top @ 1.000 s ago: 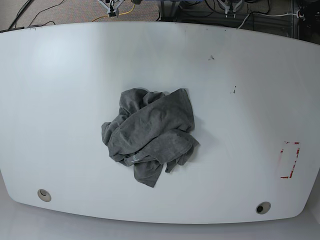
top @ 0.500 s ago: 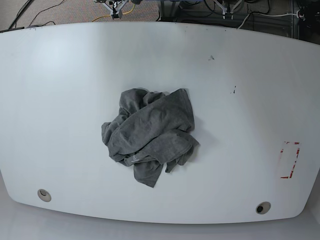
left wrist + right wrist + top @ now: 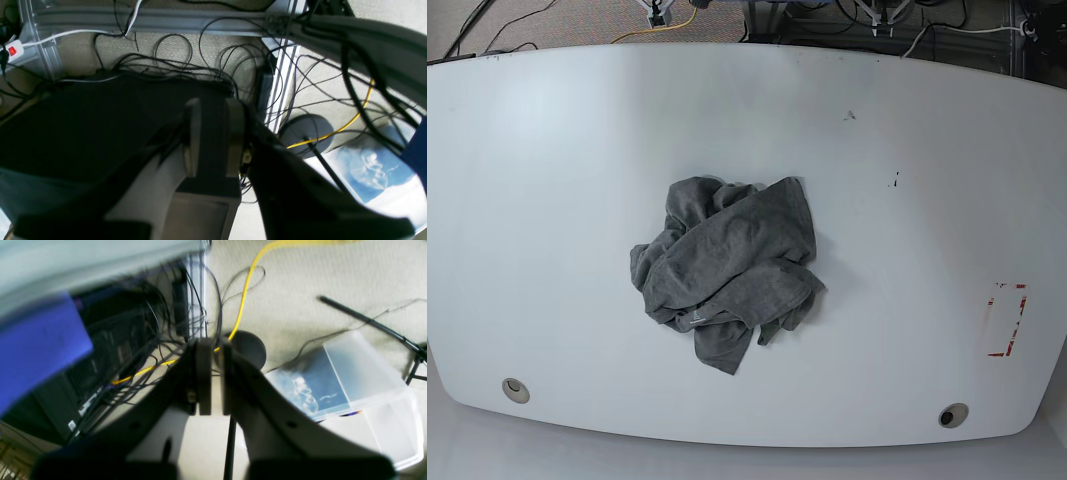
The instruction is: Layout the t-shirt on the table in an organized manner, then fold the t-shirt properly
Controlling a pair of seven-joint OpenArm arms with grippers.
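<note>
Right now we see the t-shirt (image 3: pixel 727 282) lying crumpled in a loose grey heap near the middle of the table (image 3: pixel 547 200), folds piled over one another and one flap trailing toward the near edge. Neither of our grippers touches it. Around it the white top carries a few dark specks (image 3: pixel 850 115) toward the far side, a red-tape rectangle (image 3: pixel 1005 320) near one end, and two round grommet holes, one at each near corner (image 3: pixel 515 389) (image 3: pixel 953 415).

Our left gripper (image 3: pixel 213 140) hangs beyond the far edge of the table, over carpet and a tangle of black cables (image 3: pixel 206 63); its two pads stand close together with a dark gap between them, and nothing is held there. Our right gripper (image 3: pixel 210 376) is likewise off the table, its pads nearly closed with only a thin slit left, empty, above a yellow cable (image 3: pixel 243 293) and a clear plastic box (image 3: pixel 360 386) on the floor.
</note>
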